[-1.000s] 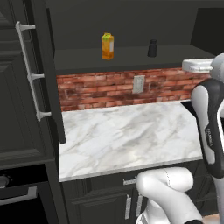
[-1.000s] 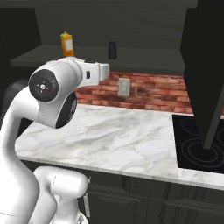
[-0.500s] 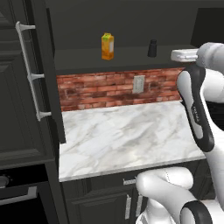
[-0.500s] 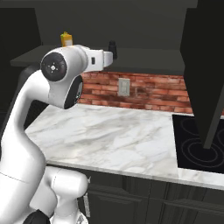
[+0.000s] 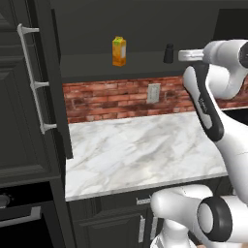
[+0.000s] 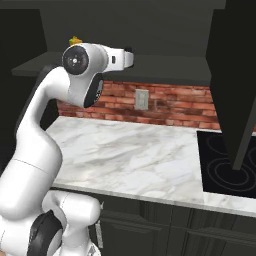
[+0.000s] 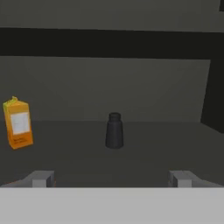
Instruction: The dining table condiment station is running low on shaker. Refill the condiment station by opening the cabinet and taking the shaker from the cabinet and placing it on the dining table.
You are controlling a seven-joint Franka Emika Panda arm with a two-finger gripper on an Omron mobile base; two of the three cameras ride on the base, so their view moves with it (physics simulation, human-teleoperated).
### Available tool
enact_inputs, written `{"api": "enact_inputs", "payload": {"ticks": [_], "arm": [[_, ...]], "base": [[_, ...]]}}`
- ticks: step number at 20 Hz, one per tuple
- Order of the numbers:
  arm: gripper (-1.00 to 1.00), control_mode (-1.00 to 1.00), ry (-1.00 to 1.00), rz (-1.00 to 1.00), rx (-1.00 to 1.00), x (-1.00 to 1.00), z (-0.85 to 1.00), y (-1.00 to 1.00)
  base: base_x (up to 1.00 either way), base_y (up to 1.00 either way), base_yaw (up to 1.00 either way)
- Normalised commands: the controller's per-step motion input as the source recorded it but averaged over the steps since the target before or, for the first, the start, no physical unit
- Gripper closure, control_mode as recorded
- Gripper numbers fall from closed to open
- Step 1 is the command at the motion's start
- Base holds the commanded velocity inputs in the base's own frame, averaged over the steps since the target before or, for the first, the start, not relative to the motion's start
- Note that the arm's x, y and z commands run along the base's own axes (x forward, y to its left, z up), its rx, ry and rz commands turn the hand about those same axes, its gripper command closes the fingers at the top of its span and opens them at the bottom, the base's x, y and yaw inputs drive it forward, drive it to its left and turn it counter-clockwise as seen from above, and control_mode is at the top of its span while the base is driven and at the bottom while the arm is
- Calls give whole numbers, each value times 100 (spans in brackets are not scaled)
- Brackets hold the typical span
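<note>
Over the last second the arm has risen level with the cabinet (image 5: pixel 34 97) shelf. The gripper (image 7: pixel 113 178), jaws wide and empty, faces the shaker (image 7: pixel 114 130) standing mid-shelf; approach comes next.

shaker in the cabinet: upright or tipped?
Upright. In the hand view the shaker stands on its base on the cabinet shelf, narrower top up, apart from the orange carton.

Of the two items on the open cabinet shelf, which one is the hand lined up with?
The black shaker: it stands centred between the open hand's fingertips, while the orange carton stands off to one side.
</note>
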Motion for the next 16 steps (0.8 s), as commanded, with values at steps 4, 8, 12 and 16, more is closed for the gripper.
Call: {"api": "enact_inputs", "payload": {"ticks": [4, 8, 12, 16], "arm": [[-100, -100, 0, 0, 0, 62, 0, 0], [-100, -100, 0, 0, 0, 63, 0, 0], [-100, -100, 0, 0, 0, 55, 0, 0], [-100, -100, 0, 0, 0, 37, -1, 0]], "base": [[0, 0, 0], [0, 0, 0], [0, 0, 0], [0, 0, 0]]}}
